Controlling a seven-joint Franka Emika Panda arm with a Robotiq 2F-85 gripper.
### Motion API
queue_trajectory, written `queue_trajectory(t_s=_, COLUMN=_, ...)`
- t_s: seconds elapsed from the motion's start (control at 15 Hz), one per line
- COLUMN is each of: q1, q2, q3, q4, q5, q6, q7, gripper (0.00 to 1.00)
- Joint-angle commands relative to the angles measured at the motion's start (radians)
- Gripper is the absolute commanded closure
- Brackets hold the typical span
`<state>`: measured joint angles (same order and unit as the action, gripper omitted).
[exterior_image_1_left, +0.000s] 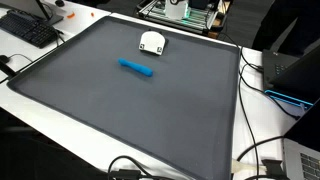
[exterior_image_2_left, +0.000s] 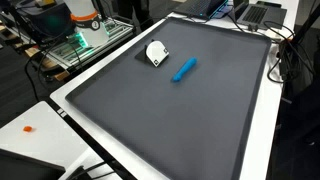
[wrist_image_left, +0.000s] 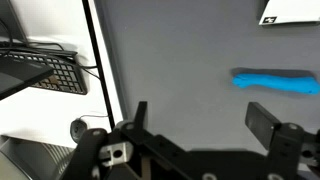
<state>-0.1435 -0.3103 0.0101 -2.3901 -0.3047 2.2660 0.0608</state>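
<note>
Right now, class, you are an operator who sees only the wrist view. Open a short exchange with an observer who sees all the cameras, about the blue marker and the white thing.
Operator: My tool hangs open over the grey mat. The blue marker runs off my picture; is it whole?
Observer: Yes, in both exterior views it lies whole, flat on the mat.
Operator: And the white thing? Only a corner shows.
Observer: It is small and rounded, beside the marker but apart from it.
Operator: What stands past the mat?
Observer: A metal frame with a green light.
</note>
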Motion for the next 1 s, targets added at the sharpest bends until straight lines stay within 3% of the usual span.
queue_trajectory(t_s=0.0, q1=0.015, q2=0.001, q3=-0.013, q4=0.002, q5=-0.004, q6=-0.004, q7=0.003, gripper=0.00)
queue_trajectory(t_s=0.33, q1=0.025, q2=-0.002, q3=-0.010, q4=-0.010, q5=0.019, q6=-0.005, q7=0.011, gripper=0.00)
queue_trajectory(t_s=0.73, q1=0.049, q2=0.010, q3=0.060, q4=-0.032, q5=0.103, q6=-0.139, q7=0.358, gripper=0.00)
queue_trajectory(t_s=0.93, q1=0.075, q2=0.027, q3=0.071, q4=-0.053, q5=0.207, q6=-0.174, q7=0.466, gripper=0.00)
